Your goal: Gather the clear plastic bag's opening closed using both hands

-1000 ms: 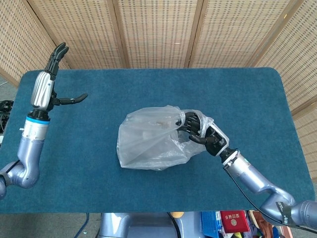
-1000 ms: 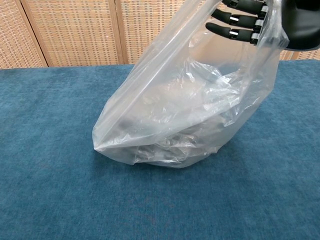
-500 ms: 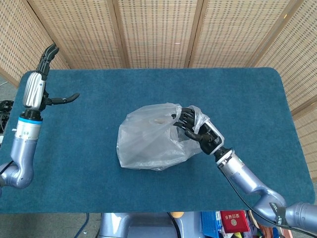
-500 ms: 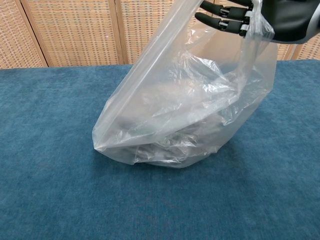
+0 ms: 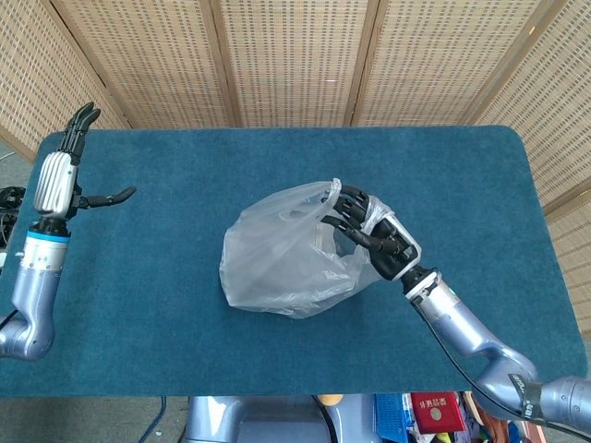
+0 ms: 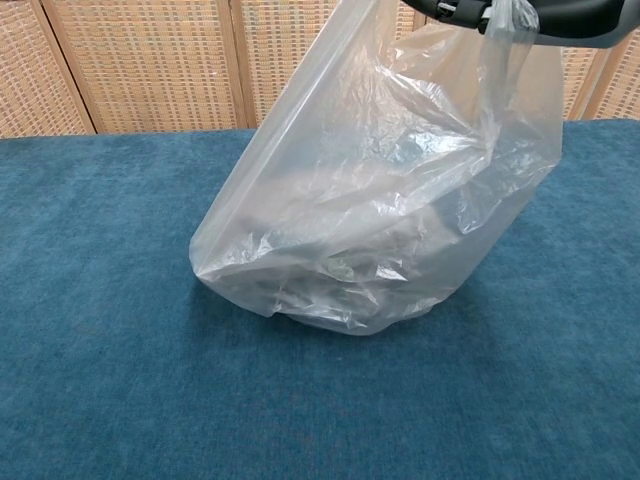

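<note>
On the blue table (image 5: 185,305), the right hand (image 5: 369,233) is gripping the clear plastic bag (image 5: 282,254) by its rim, fingers curled into the film at the bag's right side, and is lifting that edge higher than a second ago. In the chest view the hand (image 6: 545,10) is now showing only as a dark sliver at the top edge above the bag (image 6: 380,200), where its fingers were plainly visible before, and the film is stretching taller and tauter beneath it. The bag's base is staying planted near the table's middle, its opening facing up and to the right, not yet gathered.

Far to the left of the bag, the left hand (image 5: 69,166) is hanging above the table's edge, holding nothing, fingers upright and thumb spread out toward the bag. It is sitting lower and further from the bag than before.
</note>
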`<action>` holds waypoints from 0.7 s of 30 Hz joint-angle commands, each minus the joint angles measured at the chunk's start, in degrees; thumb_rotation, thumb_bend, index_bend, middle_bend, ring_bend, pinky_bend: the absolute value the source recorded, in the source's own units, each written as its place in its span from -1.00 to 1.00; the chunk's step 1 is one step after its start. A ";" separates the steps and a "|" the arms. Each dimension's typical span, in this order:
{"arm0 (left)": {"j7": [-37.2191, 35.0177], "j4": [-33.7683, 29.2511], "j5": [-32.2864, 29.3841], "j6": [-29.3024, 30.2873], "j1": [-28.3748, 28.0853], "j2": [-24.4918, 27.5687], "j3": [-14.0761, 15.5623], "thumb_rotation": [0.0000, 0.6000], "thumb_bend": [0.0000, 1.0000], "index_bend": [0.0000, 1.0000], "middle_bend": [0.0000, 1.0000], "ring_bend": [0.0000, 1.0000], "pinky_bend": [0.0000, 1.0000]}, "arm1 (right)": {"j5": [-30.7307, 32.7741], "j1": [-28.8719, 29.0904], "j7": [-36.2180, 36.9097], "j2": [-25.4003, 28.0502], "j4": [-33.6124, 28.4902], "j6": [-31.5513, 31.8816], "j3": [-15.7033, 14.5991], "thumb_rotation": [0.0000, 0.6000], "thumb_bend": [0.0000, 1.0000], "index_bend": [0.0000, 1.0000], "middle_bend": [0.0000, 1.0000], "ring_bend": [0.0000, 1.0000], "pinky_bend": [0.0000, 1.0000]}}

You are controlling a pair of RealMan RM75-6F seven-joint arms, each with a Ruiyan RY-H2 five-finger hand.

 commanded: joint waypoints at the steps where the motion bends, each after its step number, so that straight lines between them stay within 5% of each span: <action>1: 1.64 -0.38 -0.59 0.35 1.74 0.81 1.01 1.00 -0.75 -1.00 -1.00 -1.00 -0.82 | 0.31 -0.76 -3.96 -1.62 0.56 1.55 0.79 1.00 -0.73 -0.49 -0.35 -0.74 -0.63; 21: 13.12 -7.35 -6.89 2.74 15.62 4.98 7.14 1.00 -0.73 -1.00 -1.00 -1.00 -0.93 | 5.23 -1.90 -7.67 -6.76 0.48 -0.14 6.82 1.00 -0.74 -0.57 -0.45 -0.78 -0.63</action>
